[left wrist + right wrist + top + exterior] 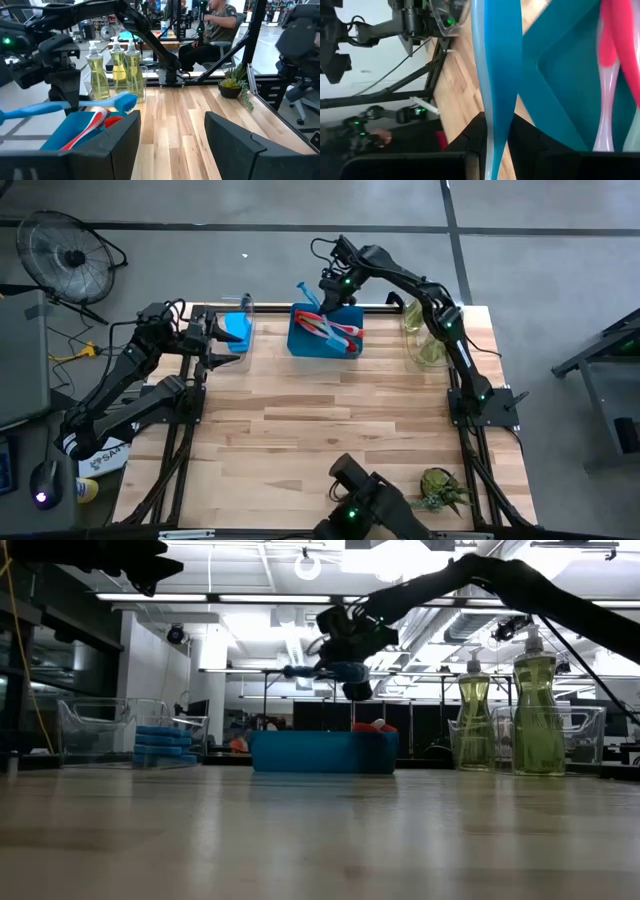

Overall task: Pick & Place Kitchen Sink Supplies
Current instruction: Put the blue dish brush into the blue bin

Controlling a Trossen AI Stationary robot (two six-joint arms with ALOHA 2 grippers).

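Note:
My right gripper (329,292) hangs over the blue tray (300,343) at the table's far edge, shut on a blue dish brush (300,670). Pink-red brushes (338,332) lie in the tray, and their ends stick up over its rim. My left gripper (172,145) is open at the far left, beside a clear bin of blue sponges (238,328). Clear bottles of yellow-green liquid (538,710) stand in a clear bin at the far right (425,335). My right gripper pinches the blue brush's handle (495,125) between its two fingers, around the middle of its length. It comes in at a slant, nearer level than straight down, with the fingers across the handle. The brush is lifted clear above the tray and lies about level, with its head (125,100) free.
A small spiky green plant (440,488) sits at the table's near right corner. A camera mount (355,490) stands at the near edge. The wooden table's middle (330,420) is bare. A person (215,25) sits beyond the table.

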